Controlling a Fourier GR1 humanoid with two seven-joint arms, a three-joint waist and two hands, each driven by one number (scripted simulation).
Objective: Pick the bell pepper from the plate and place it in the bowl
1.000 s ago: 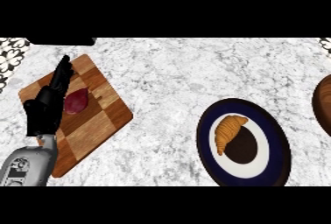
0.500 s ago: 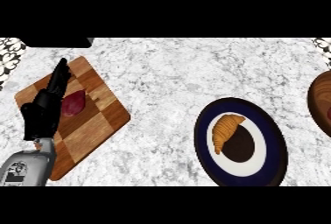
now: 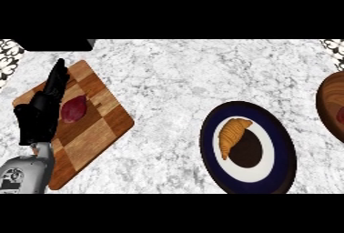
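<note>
At the near left corner of the marble counter [image 3: 174,82] a grey forearm [image 3: 23,175] comes in. Its black left hand [image 3: 39,119] rests over the left side of a wooden cutting board [image 3: 101,132], with the fingers [image 3: 56,79] straight and pointing to the far edge. The hand holds nothing.

Near the front edge, toward the right, sits a dark blue plate [image 3: 282,150] with a white ring and a dark middle. A golden croissant [image 3: 232,136] lies on the left part of the plate.

A dark red, pointed food piece [image 3: 73,108] lies on the cutting board just beside the hand. I cannot tell if they touch.

At the right edge a brown wooden bowl [image 3: 331,98] shows only in part. Something reddish [image 3: 341,114] sits inside it, maybe the bell pepper, but I cannot tell.
</note>
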